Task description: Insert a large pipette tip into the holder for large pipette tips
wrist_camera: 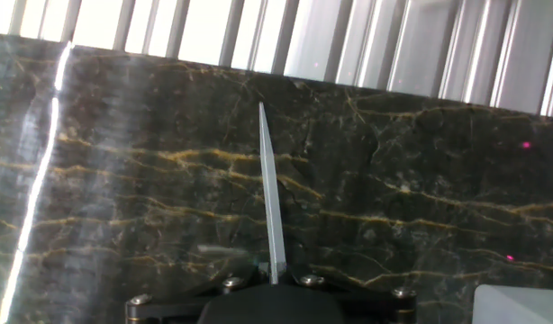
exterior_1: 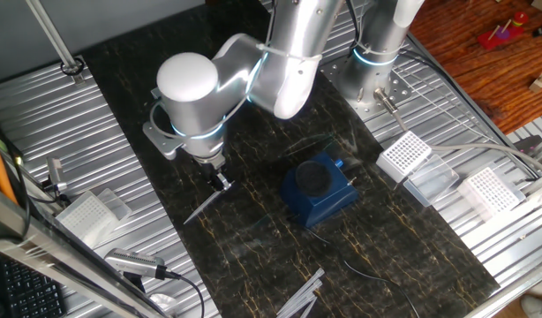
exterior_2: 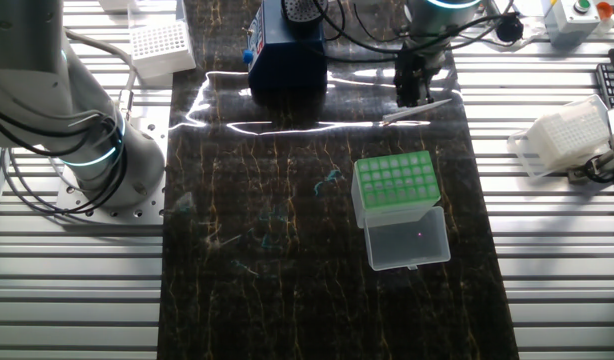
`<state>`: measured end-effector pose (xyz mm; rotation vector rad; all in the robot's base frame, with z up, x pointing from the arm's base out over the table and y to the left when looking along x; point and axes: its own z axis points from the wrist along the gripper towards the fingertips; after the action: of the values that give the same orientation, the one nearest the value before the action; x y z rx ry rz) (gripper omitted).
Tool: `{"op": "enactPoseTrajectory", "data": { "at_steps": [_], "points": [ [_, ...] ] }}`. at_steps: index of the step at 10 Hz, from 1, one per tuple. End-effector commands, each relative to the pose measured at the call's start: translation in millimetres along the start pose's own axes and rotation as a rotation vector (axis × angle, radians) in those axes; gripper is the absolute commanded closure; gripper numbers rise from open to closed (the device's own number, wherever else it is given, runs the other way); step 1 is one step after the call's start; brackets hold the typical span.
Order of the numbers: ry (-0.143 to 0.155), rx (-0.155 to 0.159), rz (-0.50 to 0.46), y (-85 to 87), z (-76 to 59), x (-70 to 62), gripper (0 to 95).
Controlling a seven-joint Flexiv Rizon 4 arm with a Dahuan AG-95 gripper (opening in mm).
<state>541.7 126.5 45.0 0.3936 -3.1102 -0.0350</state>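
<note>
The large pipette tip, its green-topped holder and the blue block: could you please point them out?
large pipette tip (wrist_camera: 272, 193): hand view, mid-shaft.
holder for large pipette tips (exterior_2: 393, 182): the other fixed view, green top grid.
dark blue block (exterior_1: 317, 196): one fixed view, front face.

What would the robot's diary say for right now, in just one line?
stage: carrying | end effector: shut on large pipette tip | tip: tilted above the table | green-topped tip holder: lid open, not reached yet

You are looking at a glossy black mat (exterior_2: 287, 230) with gold marble-like veins, throwing back streaks of glare near the top of the other fixed view, and it lies on a ribbed, brushed-metal table (exterior_2: 77, 290). The pipette tip (wrist_camera: 272, 202) at the centre of the hand view is smooth, translucent whitish plastic. The holder (exterior_2: 394, 183) right of centre has a matt bright green plastic grid, with its clear plastic lid (exterior_2: 408, 240) just below.
</note>
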Motion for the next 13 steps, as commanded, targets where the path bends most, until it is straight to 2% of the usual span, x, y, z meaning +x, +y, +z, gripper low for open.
{"op": "enactPoseTrajectory", "data": {
  "at_steps": [1, 6, 12, 13],
  "points": [
    [0.004, 0.002, 0.005, -0.9, 1.3, 0.0, 76.0],
    [0.005, 0.001, 0.008, -4.9, 15.1, 5.3, 76.0],
    [0.000, 0.000, 0.006, -6.6, 28.6, 18.2, 76.0],
    [-0.001, -0.001, 0.008, -7.0, 29.5, 19.2, 95.0]
  ]
}}
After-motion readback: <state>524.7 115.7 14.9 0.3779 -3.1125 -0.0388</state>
